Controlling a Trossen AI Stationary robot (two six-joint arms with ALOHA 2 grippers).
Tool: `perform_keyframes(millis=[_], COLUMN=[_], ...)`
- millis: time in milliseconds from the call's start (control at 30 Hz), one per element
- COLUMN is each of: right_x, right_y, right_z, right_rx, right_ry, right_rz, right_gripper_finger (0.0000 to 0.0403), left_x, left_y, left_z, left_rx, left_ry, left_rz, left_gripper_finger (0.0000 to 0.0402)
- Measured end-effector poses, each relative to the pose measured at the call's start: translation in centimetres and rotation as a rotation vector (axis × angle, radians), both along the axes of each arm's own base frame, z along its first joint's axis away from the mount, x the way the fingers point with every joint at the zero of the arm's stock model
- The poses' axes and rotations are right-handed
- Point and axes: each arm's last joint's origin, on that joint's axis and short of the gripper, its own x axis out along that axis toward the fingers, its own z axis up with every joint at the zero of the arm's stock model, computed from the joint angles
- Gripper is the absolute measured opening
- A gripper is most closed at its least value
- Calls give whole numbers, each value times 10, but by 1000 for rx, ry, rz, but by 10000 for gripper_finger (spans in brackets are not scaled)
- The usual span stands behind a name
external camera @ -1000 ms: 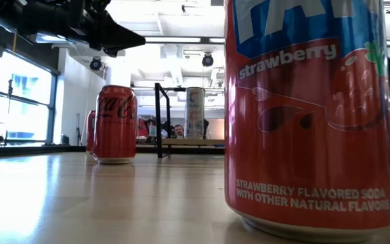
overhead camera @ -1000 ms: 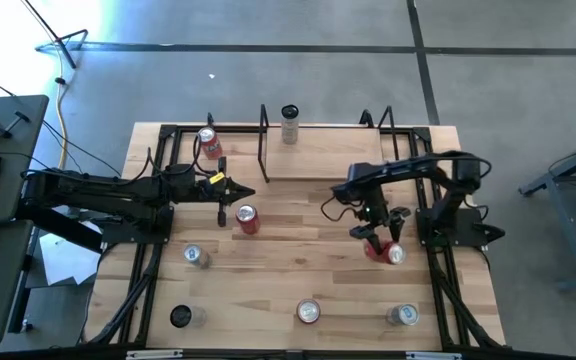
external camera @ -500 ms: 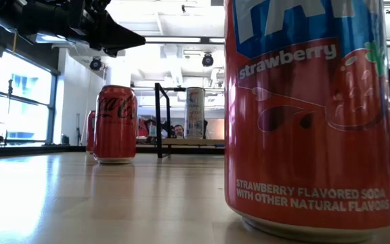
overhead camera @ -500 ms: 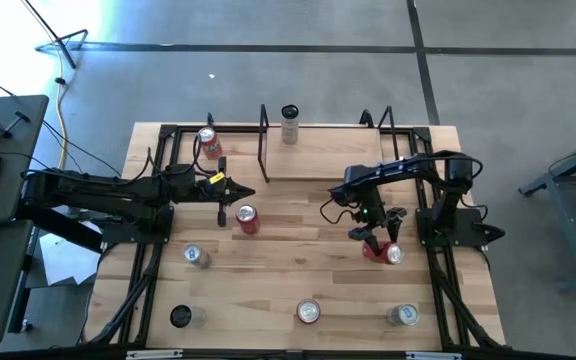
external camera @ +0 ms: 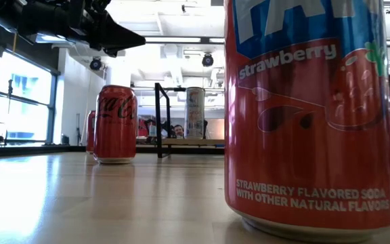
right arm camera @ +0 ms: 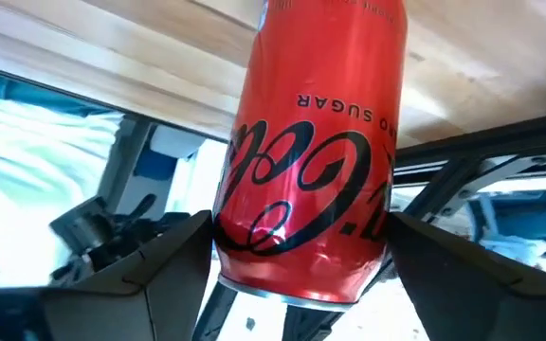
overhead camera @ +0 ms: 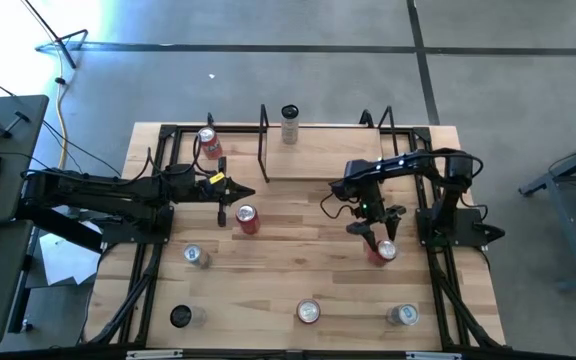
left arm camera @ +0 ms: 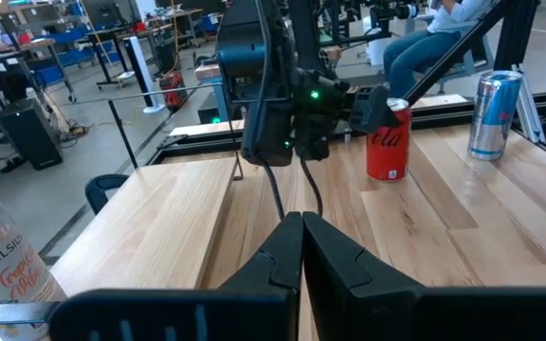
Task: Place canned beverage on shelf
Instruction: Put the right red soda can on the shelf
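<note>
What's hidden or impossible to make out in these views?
Low view: the strawberry soda can hides the table behind it; the edge cuts its top.
Right wrist view: the Coca-Cola can in the right pincer fills the middle of the frame, one end cut off.
High view: can labels too small.
Left wrist view: edge cuts the Celsius can.

Right gripper surrounds a can with fingers apart; left gripper hovers, fingers pressed together
</note>
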Motion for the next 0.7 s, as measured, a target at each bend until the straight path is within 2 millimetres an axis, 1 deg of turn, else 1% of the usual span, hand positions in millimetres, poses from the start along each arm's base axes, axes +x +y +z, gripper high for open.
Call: perform_keyframes(millis=[200, 300, 500, 700], right_x=[12, 21, 38, 47], right_y=[-14, -19, -27, -33], right_z=[13, 27, 53, 68], right_rx=[-48, -69, -209, -322], right_ry=[-114, -170, -261, -311], right_rz=[38, 62, 157, 210], right_gripper_finger=[293, 293, 292, 286], left_x=[0, 0, 0, 0], left_y=[0, 0, 0, 0], left_z=[0, 0, 0, 0], left_rx=[0, 0, 0, 0], left_ry=[0, 0, 0, 0], left_rz=[0, 0, 0, 0], left_gripper_finger=[3, 3, 3, 3])
